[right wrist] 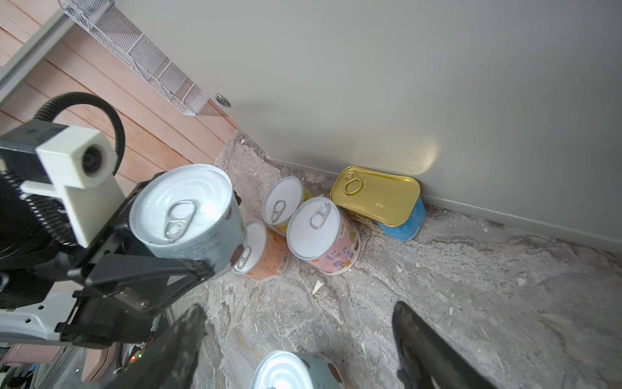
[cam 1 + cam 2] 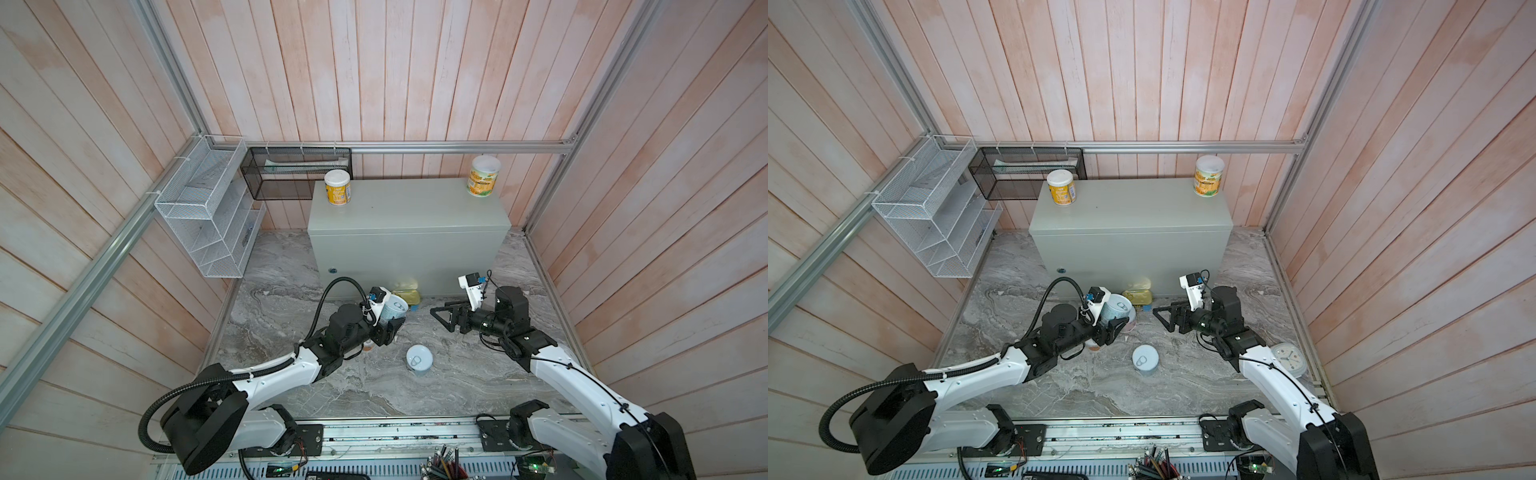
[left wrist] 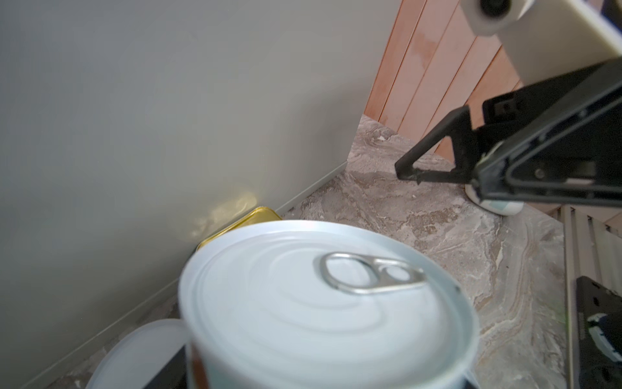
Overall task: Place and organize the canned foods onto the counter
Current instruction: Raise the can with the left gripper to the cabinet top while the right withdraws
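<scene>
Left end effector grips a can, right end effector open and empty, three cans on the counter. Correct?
Not three: both top views show two cans on the counter, at its back corners. Left end effector grips a can, right end effector open and empty.

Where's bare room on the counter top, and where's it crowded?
Bare: the counter top between the yellow can at one rear corner and the green-yellow can at the other. Crowded: marble around the gold tin and pink can.

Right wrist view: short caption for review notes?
Left pincer grips a bluish can near a pink can, an orange can, a yellow can and a gold tin by the counter; right pincer open.
</scene>
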Tool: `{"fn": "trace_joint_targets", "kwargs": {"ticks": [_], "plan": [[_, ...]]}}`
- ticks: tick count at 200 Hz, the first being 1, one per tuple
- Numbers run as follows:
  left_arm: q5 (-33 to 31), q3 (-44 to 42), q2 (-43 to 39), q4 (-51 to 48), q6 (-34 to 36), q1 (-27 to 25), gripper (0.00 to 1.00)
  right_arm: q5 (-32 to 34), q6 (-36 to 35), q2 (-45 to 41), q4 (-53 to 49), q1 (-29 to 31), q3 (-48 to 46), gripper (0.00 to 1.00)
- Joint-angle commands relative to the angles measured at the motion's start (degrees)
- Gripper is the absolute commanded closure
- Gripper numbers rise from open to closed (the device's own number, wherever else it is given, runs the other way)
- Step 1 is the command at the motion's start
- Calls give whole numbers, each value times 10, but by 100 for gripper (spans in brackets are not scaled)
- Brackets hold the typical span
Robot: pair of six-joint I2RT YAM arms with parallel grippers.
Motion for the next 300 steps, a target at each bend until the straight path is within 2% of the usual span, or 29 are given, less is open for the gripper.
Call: {"fn": "trace_joint_targets", "kwargs": {"ticks": [1, 66, 122, 156, 197, 238, 300], "plan": [[-20, 51, -36, -1, -7, -8, 45, 3, 6, -2, 41, -5, -10, 14], [-53, 117, -69, -48, -32, -11, 45, 3, -16, -14, 49, -5, -11, 14], [-103, 153, -103, -113, -37, -10, 45, -29, 27, -78, 98, -5, -30, 13], [-141, 171, -115, -112, -42, -10, 45, -11, 21, -124, 94, -5, -39, 13], [-204, 212, -117, -125, -4, -6, 45, 13, 23, -167, 104, -5, -73, 13], [-232, 252, -116, -119, 28, 16, 45, 9, 31, -183, 113, -5, -92, 12], [-230, 321, -80, -109, 68, 75, 46, 19, 8, -204, 94, -5, -101, 13]]}}
